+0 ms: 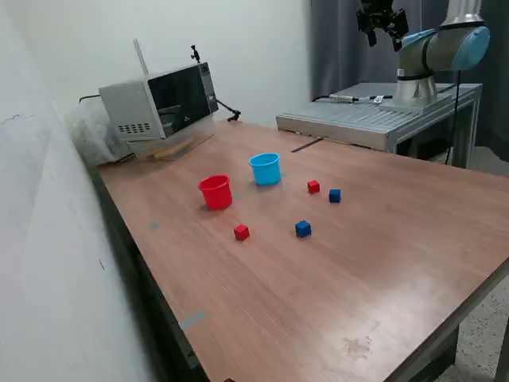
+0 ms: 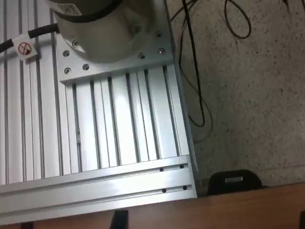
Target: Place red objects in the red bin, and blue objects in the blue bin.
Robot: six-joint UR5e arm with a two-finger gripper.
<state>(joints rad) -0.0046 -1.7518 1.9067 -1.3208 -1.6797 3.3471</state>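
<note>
In the exterior view a red cup [image 1: 215, 192] and a light blue cup [image 1: 266, 169] stand upright side by side on the wooden table [image 1: 382, 263]. One red cube [image 1: 313, 186] lies next to a dark blue cube [image 1: 335, 195] on the exterior view's right of the cups. A second red cube [image 1: 241, 231] and a second blue cube [image 1: 303, 229] lie nearer the front. My gripper [image 1: 382, 24] hangs high above the arm's mount, far from all of them. In the wrist view its dark fingertips [image 2: 118, 220] sit wide apart, and it is open and empty. No cup or cube shows in the wrist view.
A microwave [image 1: 163, 99] stands at the table's back on the exterior view's left. The arm's base [image 2: 105, 28] is bolted to a slotted aluminium platform [image 1: 374, 115] adjoining the table. Cables [image 2: 190, 71] lie on the speckled floor beside it.
</note>
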